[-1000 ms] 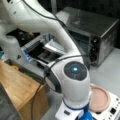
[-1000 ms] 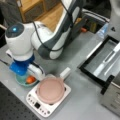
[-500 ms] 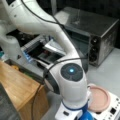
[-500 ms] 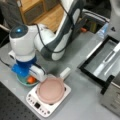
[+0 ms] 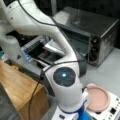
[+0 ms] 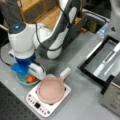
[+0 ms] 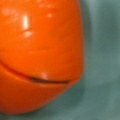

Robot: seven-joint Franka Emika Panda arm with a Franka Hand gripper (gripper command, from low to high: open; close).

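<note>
The gripper (image 6: 28, 75) hangs low over a teal bowl (image 6: 22, 80) at a front view's left, just beside the pink pan (image 6: 51, 89) on its cooker (image 6: 37, 106). An orange thing (image 7: 40, 55) (perhaps a toy fruit) lies in that bowl, right under the claw and filling the wrist view. Whether the claw is open or closed cannot be told, so a good grasp calls for a straight, slow descent centred on the fruit, clear of the rim.

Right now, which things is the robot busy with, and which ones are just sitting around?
Busy with:
- gripper, down over the bowl
- orange thing, lying in the bowl
- teal bowl

Just sitting around:
- pink pan on the white cooker
- toaster oven, door open
- wooden cabinet
</note>
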